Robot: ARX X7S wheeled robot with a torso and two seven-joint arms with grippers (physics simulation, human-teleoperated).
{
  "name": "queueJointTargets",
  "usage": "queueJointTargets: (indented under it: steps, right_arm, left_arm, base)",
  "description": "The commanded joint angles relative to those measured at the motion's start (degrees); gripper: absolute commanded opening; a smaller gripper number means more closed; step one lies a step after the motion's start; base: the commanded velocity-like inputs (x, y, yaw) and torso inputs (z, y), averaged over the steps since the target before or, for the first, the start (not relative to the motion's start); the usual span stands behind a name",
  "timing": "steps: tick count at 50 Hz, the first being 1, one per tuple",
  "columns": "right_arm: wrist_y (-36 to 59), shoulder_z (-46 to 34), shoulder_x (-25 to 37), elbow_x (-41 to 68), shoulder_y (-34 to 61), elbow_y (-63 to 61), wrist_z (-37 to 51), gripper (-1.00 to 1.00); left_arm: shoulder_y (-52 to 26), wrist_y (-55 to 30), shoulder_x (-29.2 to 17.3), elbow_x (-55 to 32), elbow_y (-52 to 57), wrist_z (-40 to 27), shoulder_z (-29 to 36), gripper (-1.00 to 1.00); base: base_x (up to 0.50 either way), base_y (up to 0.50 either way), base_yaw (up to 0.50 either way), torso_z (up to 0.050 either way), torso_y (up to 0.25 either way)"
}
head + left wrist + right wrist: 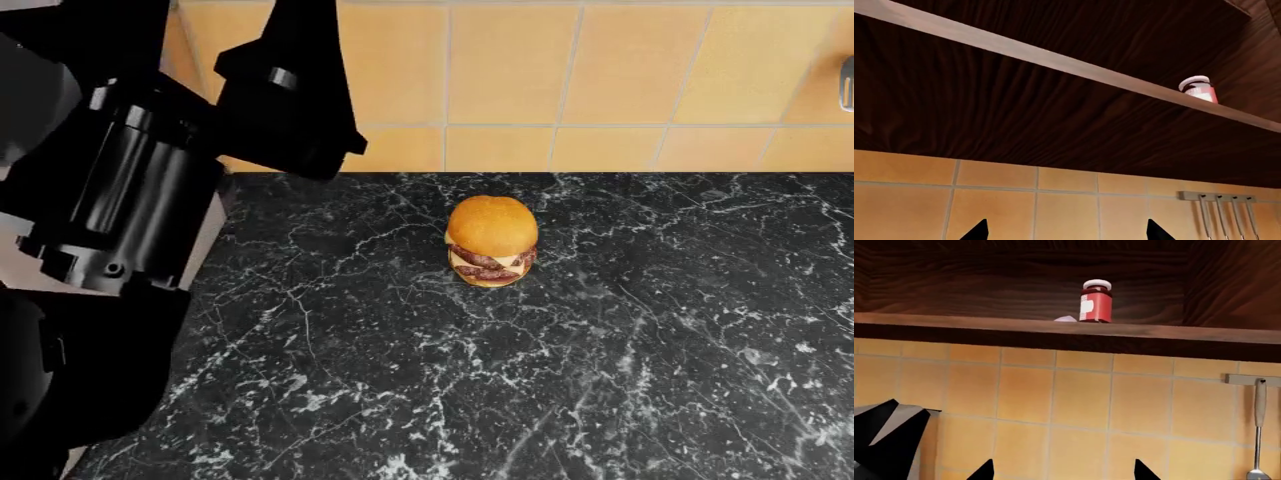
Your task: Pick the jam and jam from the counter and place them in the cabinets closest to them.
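Head view: black marble-veined counter [641, 380] fills lower frame, burger [491, 240] upright near centre, just below the tan tile backsplash [627, 70]. Left arm [147, 190] bulks in the upper left, raised over the counter's left edge; its gripper isn't visible there. No jar on the counter in this view. Right wrist view: one jam jar [1095, 301] stands upright on the dark wood cabinet shelf [1067, 331], upper centre, red body, pale lid, white label; a small pale shape just beside its base on the left, can't tell what. Right gripper [1062, 471] only shows two black fingertips at the bottom edge, spread well apart, nothing between them. Utensil rail [1253, 380] at right edge with a hanging utensil. Left wrist view: jar [1199, 89] sits on the shelf edge, upper right, partly hidden by the shelf lip, looks tilted from this angle. Left gripper [1066, 231] tips at the bottom edge, wide apart, empty. Hook rail [1217, 196] lower right.
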Motion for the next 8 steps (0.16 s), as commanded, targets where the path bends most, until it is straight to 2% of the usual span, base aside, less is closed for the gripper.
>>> queueJointTargets:
  steps: [1, 8]
  right_arm:
    - [1.4, 9.6, 5.0, 8.6, 0.0, -0.7, 0.0, 1.00]
    - [1.7, 15.0, 7.9, 12.6, -0.1, -0.7, 0.0, 1.00]
  left_arm:
    - [0.5, 0.2, -1.3, 1.1, 2.6, -1.3, -0.4, 1.00]
    - [0.3, 0.1, -2.0, 1.4, 4.0, -1.9, -0.8, 1.00]
  base:
    - [0.00, 0.00, 0.00, 0.000, 0.000]
    - [0.00, 0.00, 0.00, 0.000, 0.000]
